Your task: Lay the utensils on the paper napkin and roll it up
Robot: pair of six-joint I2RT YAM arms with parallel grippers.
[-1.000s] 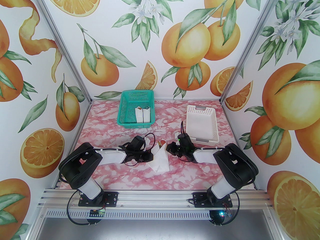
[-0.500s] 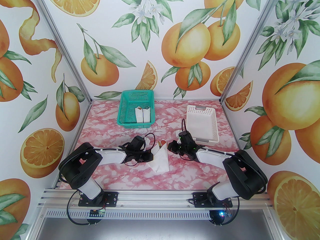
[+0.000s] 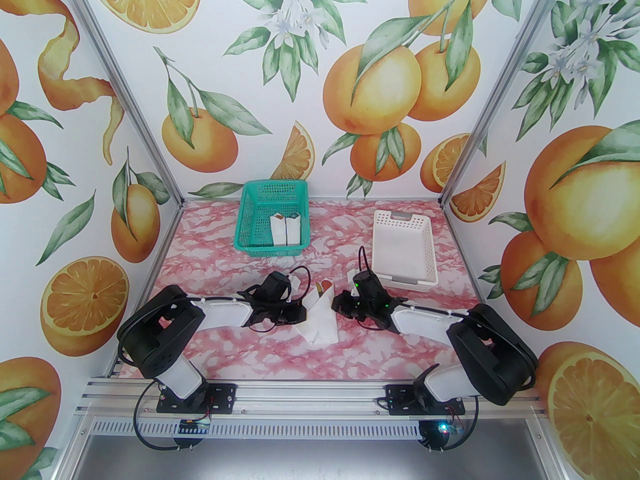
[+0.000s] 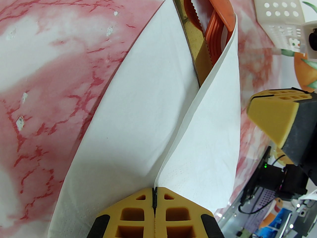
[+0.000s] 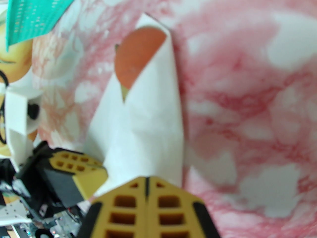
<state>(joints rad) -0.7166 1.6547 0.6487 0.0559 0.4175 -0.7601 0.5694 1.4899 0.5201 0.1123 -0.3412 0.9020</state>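
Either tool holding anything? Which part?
The left tool looks shut on the paper napkin, pinching its folded flap's near edge. The right tool is shut, apparently empty.

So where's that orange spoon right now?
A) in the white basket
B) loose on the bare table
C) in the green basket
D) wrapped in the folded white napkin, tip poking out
D: the orange spoon pokes out of the folded paper napkin, beside the knife.

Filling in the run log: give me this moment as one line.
paper napkin: one flap folded over utensils, tips poking out | left gripper: shut at flap edge | right gripper: shut beside napkin
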